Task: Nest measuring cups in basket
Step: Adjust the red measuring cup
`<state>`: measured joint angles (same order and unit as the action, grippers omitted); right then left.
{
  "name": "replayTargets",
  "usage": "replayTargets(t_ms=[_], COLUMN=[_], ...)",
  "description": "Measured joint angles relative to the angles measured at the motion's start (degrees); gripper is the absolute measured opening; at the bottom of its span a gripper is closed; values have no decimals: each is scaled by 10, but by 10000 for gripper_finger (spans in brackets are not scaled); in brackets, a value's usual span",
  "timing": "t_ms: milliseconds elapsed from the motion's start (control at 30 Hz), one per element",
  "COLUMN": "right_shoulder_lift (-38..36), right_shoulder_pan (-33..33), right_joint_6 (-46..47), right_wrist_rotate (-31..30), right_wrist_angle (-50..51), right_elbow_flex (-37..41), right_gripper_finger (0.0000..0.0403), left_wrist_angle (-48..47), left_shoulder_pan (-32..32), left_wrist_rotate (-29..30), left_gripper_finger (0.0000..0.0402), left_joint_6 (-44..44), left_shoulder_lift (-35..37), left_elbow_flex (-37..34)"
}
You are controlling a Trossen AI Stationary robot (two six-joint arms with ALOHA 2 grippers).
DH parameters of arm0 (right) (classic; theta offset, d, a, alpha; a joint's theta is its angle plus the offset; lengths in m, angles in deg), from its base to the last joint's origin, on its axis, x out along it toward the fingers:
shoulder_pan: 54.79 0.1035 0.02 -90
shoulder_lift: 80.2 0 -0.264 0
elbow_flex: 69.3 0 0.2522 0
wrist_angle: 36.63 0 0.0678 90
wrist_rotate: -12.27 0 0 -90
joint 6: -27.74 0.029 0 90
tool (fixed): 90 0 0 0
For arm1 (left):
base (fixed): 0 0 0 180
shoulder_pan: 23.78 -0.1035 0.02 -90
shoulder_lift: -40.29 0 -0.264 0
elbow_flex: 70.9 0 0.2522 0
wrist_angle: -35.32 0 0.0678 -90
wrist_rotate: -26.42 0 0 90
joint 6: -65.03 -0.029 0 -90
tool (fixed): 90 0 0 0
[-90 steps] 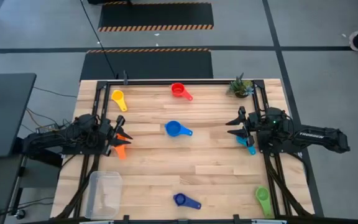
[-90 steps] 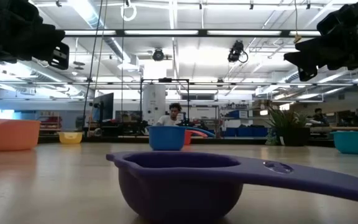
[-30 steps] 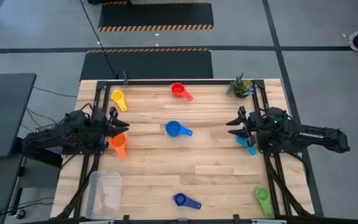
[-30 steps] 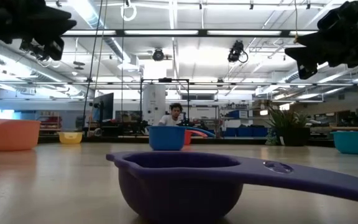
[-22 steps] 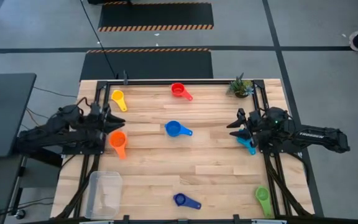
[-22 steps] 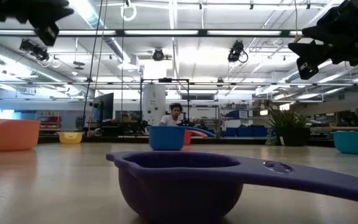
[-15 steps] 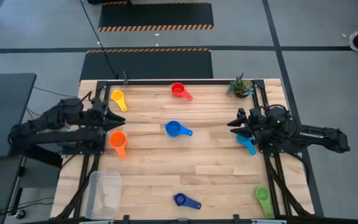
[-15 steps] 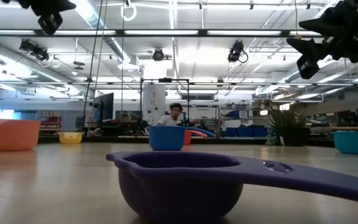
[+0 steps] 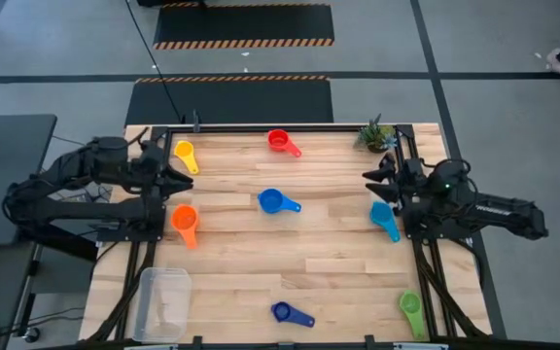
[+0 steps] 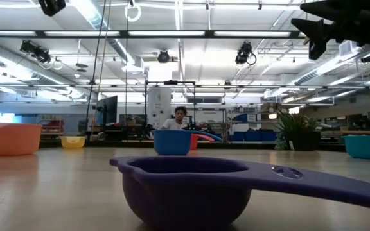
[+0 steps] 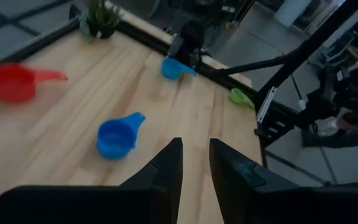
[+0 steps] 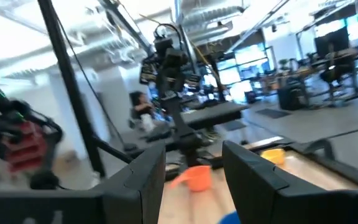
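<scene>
Seven measuring cups rest on their bases on the wooden table: yellow (image 9: pixel 185 154), red (image 9: pixel 280 142), blue (image 9: pixel 275 202), orange (image 9: pixel 184 224), light blue (image 9: pixel 384 218), dark blue (image 9: pixel 288 313) and green (image 9: pixel 412 311). The clear basket (image 9: pixel 161 303) stands at the near left corner. My left gripper (image 9: pixel 180 181) hovers high between the yellow and orange cups, its fingers a little apart (image 11: pixel 196 152) and holding nothing. My right gripper (image 9: pixel 367 177) hovers open (image 12: pixel 193 158) on the far side of the light blue cup, well above the table.
A small potted plant (image 9: pixel 377 134) stands at the far right corner. A black frame rail (image 9: pixel 261 127) runs along the table's far edge and its sides. Bare wood lies between the blue cup and the dark blue cup. A person (image 10: pixel 180 119) sits far off in the room.
My left gripper has risen and drawn back toward the table's far left, leaving the orange cup standing in the open. My right gripper has risen and shifted toward the far edge, uncovering the light blue cup. No cup has moved.
</scene>
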<state>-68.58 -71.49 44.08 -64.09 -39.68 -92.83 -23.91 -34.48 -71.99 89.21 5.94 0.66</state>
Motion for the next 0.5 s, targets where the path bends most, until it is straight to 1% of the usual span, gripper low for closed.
replayTargets(t_ms=[67,167,300,367,500], right_shoulder_lift=[14,47,112,149,236], right_shoulder_pan=[0,0,0,0,0], right_joint_6=[-26,-53,-76,-77,-76], right_wrist_rotate=[-19,-41,-57,-62,-67], right_wrist_angle=[36,125,229,267,305], right_elbow_flex=[-28,-80,-158,-198,-277], right_gripper_finger=[164,164,164,164,164], left_wrist_angle=[-24,-54,-60,-60,-59], left_shoulder_pan=[0,0,0,0,0], left_wrist_rotate=[0,0,0,1,12], left_gripper_finger=[87,87,87,87,87], left_joint_6=[26,54,62,63,62], left_shoulder_lift=[0,-1,-2,-2,-2], left_elbow_flex=[2,3,3,3,3])
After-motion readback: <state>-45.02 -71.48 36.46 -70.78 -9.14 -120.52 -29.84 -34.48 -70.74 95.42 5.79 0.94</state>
